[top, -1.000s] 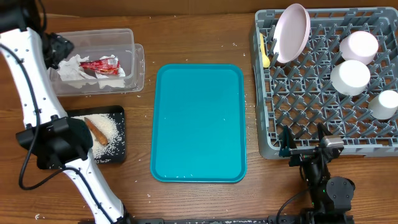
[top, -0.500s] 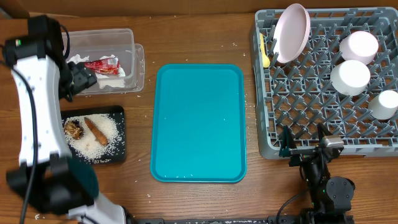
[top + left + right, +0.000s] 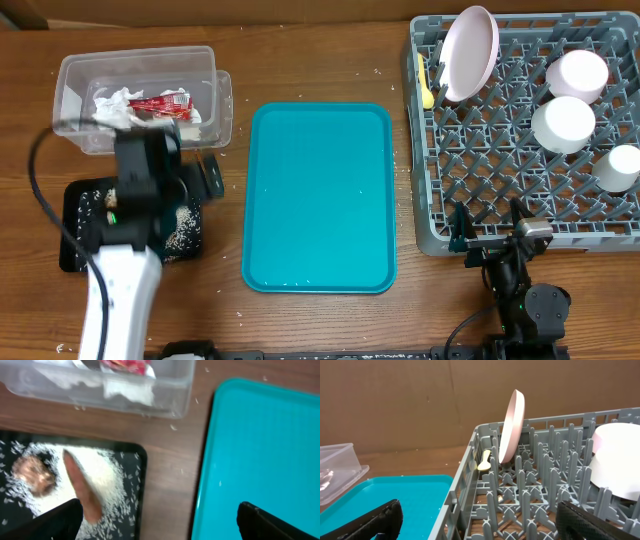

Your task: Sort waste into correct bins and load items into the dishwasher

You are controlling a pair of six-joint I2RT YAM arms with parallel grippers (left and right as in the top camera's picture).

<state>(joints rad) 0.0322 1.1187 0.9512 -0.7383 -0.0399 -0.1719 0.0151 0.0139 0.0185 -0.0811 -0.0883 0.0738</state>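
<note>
Wood worktop (image 3: 320, 70). Grey dish rack (image 3: 500, 170) takes up the R side. Teal tray (image 3: 320, 200) in the middle. Clear tub (image 3: 70, 85) at far L, black tray (image 3: 142, 485) just in front of it.

L end effector (image 3: 159, 505) over the gap btwn black tray & teal tray, jaws spread wide, nothing held. R end effector (image 3: 477, 510) at the rack's near edge, also spread wide, empty.

In the rack:
- pink plate (image 3: 470, 52) on edge, far-L corner
- two pale bowls (image 3: 577, 75) (image 3: 563, 124)
- white cup (image 3: 622, 166) by R edge
- yellow spoon (image 3: 426, 85) beside the plate

In the tub: napkins (image 3: 112, 105) + red wrapper (image 3: 160, 102).

On the black tray: sausage stick (image 3: 82, 492), brown lump (image 3: 34, 475), rice (image 3: 107, 472).
</note>
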